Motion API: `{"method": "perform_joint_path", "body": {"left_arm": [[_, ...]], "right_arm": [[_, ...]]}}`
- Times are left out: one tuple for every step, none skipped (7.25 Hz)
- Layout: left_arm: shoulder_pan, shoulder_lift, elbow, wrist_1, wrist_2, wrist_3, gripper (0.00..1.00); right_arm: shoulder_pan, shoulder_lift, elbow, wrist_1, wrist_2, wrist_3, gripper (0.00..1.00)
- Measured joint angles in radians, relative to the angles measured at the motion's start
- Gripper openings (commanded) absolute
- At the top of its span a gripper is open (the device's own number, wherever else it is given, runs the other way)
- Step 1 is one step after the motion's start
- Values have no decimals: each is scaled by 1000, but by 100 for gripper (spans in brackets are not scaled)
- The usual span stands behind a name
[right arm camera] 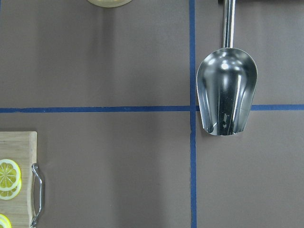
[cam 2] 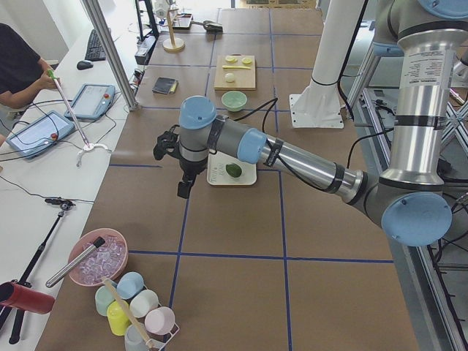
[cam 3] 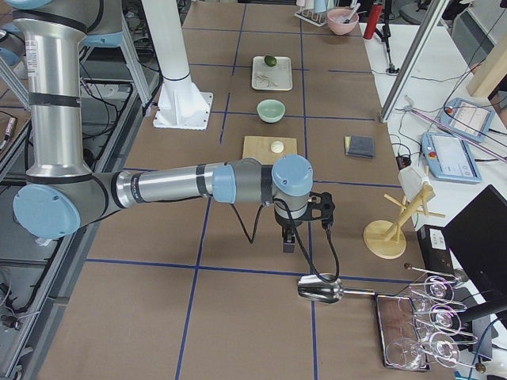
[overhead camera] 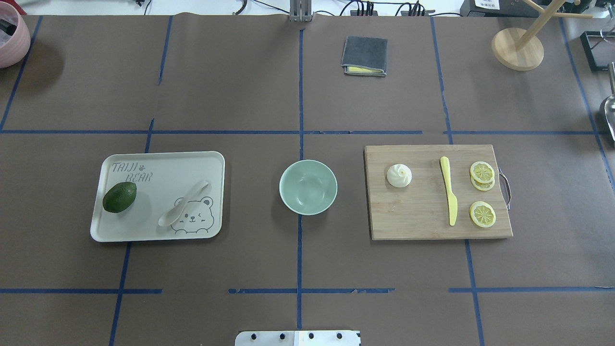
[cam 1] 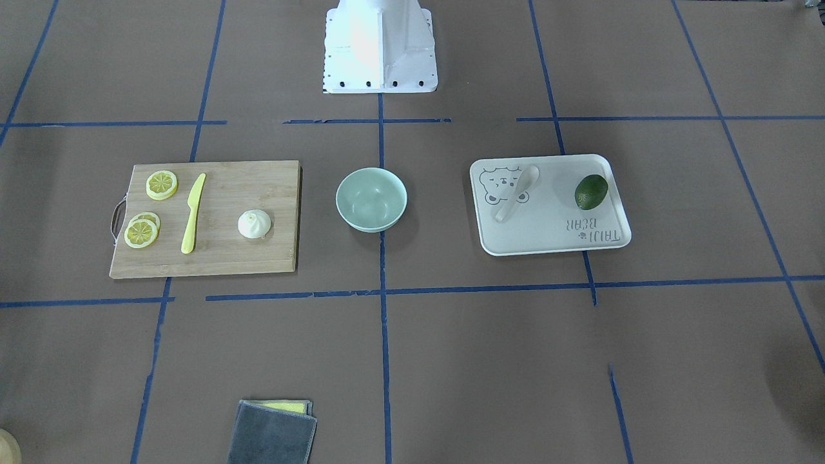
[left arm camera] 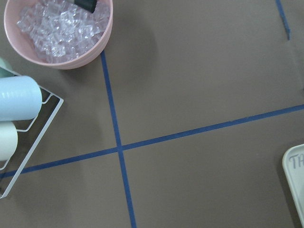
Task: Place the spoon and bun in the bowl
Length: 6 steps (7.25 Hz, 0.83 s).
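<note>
The pale green bowl [overhead camera: 308, 187] stands at the table's middle. The whitish spoon [overhead camera: 185, 210] lies on the white bear-print tray [overhead camera: 163, 175] to the bowl's left in the overhead view. The white bun [overhead camera: 399, 175] sits on the wooden cutting board [overhead camera: 418, 216] to the bowl's right. My left gripper [cam 2: 183, 189] hangs above the table beyond the tray's outer end. My right gripper [cam 3: 288, 241] hangs above the table beyond the board's outer end. Both show only in the side views, and both are wide open.
An avocado [overhead camera: 119, 197] lies on the tray. A yellow knife [overhead camera: 449, 197] and lemon slices [overhead camera: 482, 172] lie on the board. A grey cloth [overhead camera: 364, 55] lies at the far side. A pink ice bowl [left arm camera: 57, 28] and a metal scoop [right arm camera: 227, 90] sit at the table's ends.
</note>
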Motion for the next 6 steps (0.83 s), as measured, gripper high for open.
{"method": "perform_joint_path", "body": {"left_arm": [[68,-22,-50,-1,1,-103,100],[140,-48,-95,-1,3,-225,100],[212,-79,-129,-2,9,-348,98],[295,-114,-148,-9,43,-476,97],[391,-142,-148,-40,109,-606,96],[486,-157,-128,-106,177,-730,95]], "right_arm": [[0,0,4,0,-2,1,100],[0,1,9,0,-4,1,100],[-2,3,24,0,-6,0,100],[-2,11,48,-2,-6,7,100],[-4,22,60,-3,-4,21,100],[-5,29,63,-2,-2,34,100]]}}
